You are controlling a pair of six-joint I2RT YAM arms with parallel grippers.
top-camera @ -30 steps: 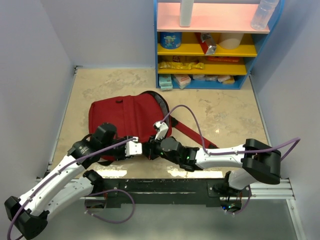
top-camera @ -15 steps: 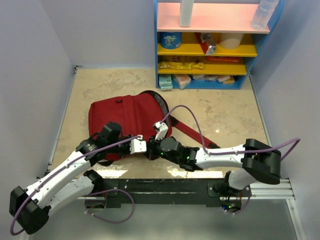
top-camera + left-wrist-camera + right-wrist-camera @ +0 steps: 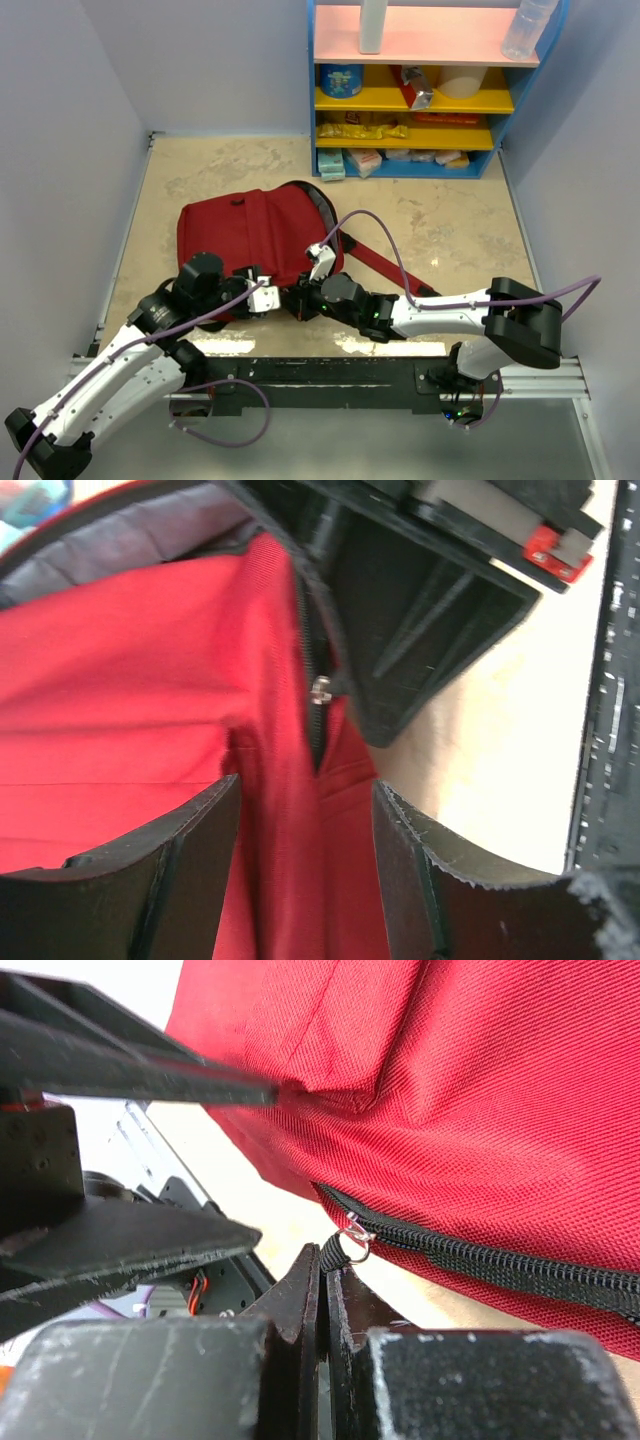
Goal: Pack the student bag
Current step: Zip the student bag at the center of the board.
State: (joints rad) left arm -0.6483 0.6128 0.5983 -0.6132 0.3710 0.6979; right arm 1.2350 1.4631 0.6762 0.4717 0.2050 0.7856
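One dark-red bag (image 3: 250,235) is laid flat on the desk (image 3: 460,230), left of centre and in front of a shelf (image 3: 420,100). Its strap (image 3: 385,268) is stretched out to the right. Both hands are found close together at the bag's near edge. The right hand (image 3: 303,298) is clenched: in its wrist view the fingers (image 3: 300,1295) are pressed together on the black pull (image 3: 332,1250) of the zip (image 3: 480,1257), and a small silver ring is seen just beyond the tips. The left hand (image 3: 262,291) is released. Its fingers (image 3: 190,840) are held apart, and a fold of red fabric with the end of the zip is seen between them. Whether the fabric is touched by either finger cannot be told. The right hand's black fingers are seen just beyond, beside the pull.
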